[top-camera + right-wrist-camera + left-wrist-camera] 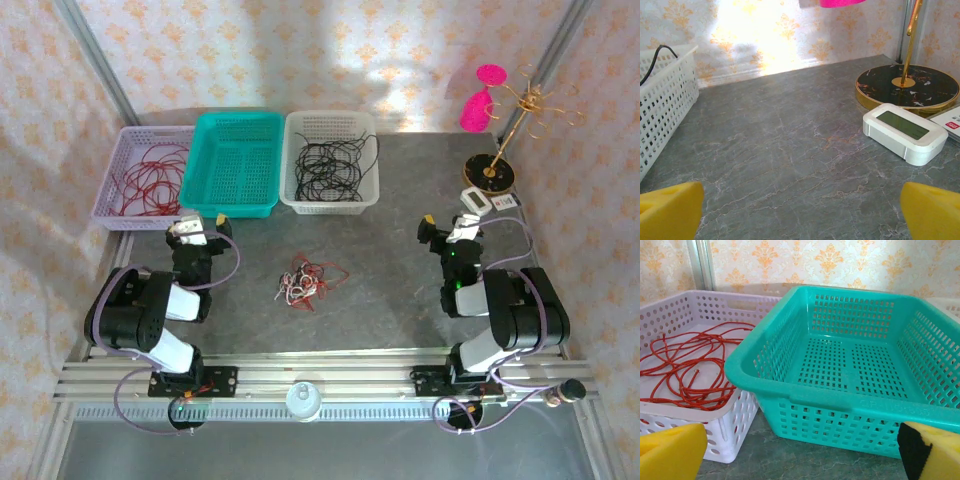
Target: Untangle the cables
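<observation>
In the middle of the table [400, 200], between the two arms, the cables [308, 280] sit in a little red-and-white clump, well apart from both grippers. Left gripper [800, 460] has its fingers spread wide, facing the teal basket [850, 425]. Right gripper [800, 215] is spread wide too, near a small white display box [904, 131].
</observation>
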Controlling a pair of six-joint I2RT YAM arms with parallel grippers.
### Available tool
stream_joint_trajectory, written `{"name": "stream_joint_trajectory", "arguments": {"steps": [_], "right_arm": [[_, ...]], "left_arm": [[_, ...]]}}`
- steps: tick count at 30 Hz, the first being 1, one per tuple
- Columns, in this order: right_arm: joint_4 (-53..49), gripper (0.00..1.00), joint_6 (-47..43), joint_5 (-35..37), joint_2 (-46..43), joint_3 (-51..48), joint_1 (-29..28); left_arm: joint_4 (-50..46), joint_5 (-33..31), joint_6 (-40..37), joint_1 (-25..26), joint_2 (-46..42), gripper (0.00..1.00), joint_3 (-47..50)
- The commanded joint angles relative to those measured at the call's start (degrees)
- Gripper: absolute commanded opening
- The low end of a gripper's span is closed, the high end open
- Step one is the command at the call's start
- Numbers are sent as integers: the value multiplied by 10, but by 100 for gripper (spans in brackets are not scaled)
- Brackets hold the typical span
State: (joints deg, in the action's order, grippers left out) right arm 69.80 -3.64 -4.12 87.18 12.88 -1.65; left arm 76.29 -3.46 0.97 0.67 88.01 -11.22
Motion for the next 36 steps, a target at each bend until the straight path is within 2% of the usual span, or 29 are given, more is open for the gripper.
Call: {"name": "stream_joint_trajectory", "arguments": {"steps": [1, 36], "right_arm": [[5, 100, 6, 0, 1, 6, 4], [10, 100, 3, 15, -2, 2, -3]], "left_arm": [[-1, -5, -6, 0, 0, 99, -8], [1, -7, -9, 2, 0, 99, -8]]}}
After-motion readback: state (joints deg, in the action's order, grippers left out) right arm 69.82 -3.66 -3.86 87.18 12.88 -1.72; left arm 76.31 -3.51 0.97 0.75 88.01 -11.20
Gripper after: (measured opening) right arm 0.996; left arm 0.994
